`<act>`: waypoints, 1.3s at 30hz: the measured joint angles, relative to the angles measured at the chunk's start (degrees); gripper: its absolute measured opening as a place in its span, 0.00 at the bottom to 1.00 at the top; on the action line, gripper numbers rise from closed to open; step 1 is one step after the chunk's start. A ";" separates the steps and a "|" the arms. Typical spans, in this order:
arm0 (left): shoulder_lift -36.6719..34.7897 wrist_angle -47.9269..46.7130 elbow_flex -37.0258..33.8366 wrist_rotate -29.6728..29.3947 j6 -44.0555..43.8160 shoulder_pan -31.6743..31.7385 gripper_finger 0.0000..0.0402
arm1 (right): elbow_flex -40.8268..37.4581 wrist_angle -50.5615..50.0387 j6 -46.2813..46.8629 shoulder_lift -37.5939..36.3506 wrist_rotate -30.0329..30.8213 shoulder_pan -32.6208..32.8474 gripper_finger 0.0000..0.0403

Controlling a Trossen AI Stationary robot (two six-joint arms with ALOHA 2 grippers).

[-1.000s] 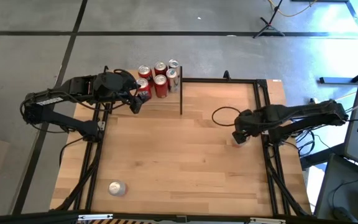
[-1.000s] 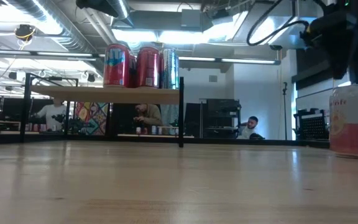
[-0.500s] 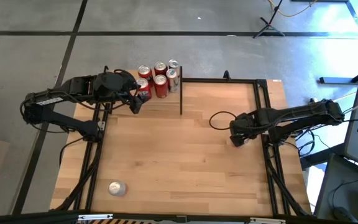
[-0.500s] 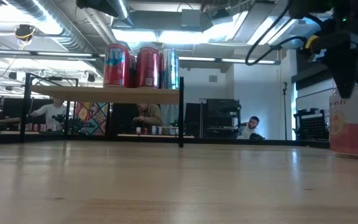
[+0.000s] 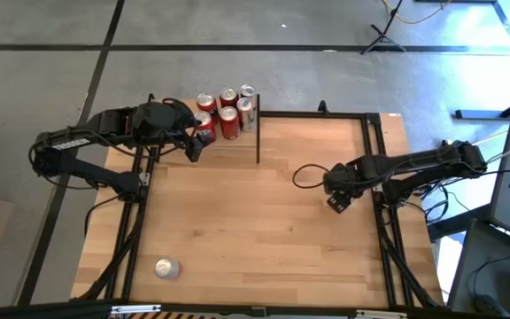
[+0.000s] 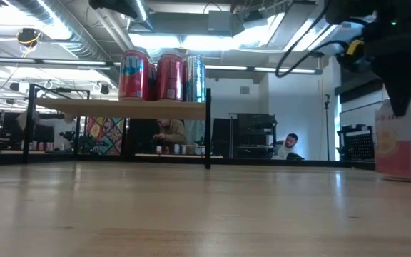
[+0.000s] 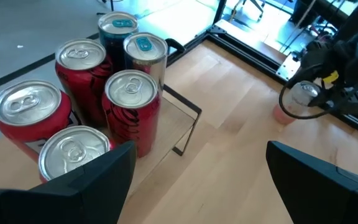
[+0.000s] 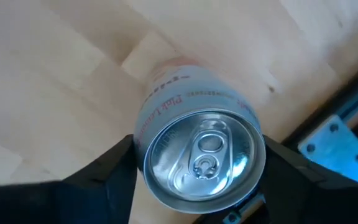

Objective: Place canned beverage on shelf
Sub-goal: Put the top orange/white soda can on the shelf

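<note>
While right gripper [image 8: 197, 180] straddles can [image 8: 197, 152], base hidden.

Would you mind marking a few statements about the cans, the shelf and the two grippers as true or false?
1. Cans stand on the shelf. True.
2. The right gripper has its fingers either side of a pink can. True.
3. That pink can lies on its side. False: it stands upright.
4. The left gripper holds a red can. False: its fingers are open and empty, beside the shelf's cans.
5. A silver can sits near the table's front edge. True.
</note>
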 joint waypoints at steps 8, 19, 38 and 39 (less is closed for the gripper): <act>-0.06 -1.54 0.00 4.79 2.68 -3.70 0.86 | 6.89 9.47 -18.14 0.98 -0.66 0.00 0.64; -0.06 -6.91 0.02 5.55 4.29 -11.25 0.84 | 26.35 12.14 -45.31 16.78 2.57 -0.06 0.62; -0.08 -6.78 0.00 8.03 5.91 -12.11 0.84 | 46.40 9.52 -64.11 43.86 3.04 0.02 0.64; -0.08 -6.76 0.00 8.34 5.93 -12.11 0.84 | 46.41 9.49 -63.99 43.89 3.03 0.02 0.65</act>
